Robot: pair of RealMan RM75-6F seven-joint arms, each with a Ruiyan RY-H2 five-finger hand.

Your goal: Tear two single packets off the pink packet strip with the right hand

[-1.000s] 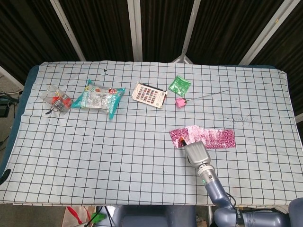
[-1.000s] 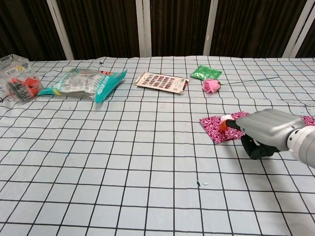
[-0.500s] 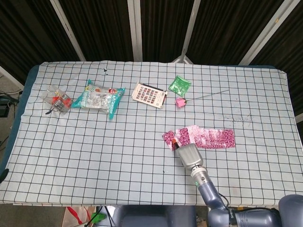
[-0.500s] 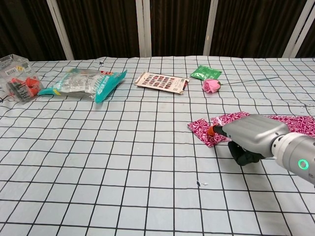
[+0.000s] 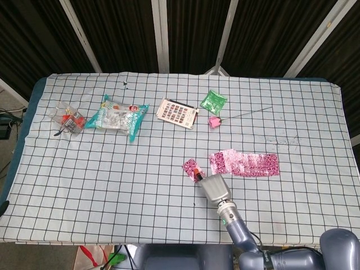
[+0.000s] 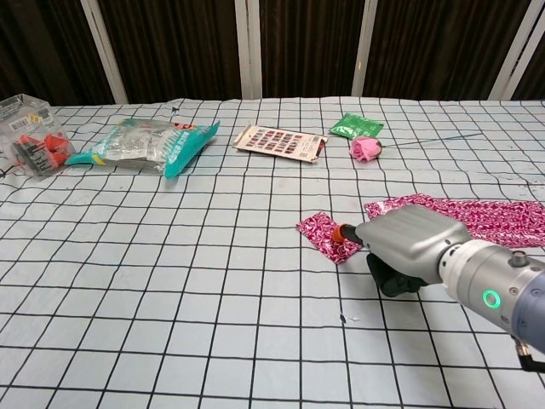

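Dark slatted walls behind a white gridded cloth surface [image 5: 112, 169]. Lower centre, the right hand [image 6: 400, 251], smooth grey metal, a fingertip pressing on a single crinkly pink packet [image 6: 322, 233], apart from the glossy strip [image 5: 244, 163] at right.

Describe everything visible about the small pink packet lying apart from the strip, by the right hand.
The single pink packet is a small, roughly square, flat sachet with a glossy pink-and-white speckled print like foil or plastic film. It lies on the checked tablecloth, turned askew to the grid, with bare cloth between it and the pink packet strip to its right. An orange-tipped fingertip of the right hand sits on its near edge; whether a finger is under the packet cannot be told.
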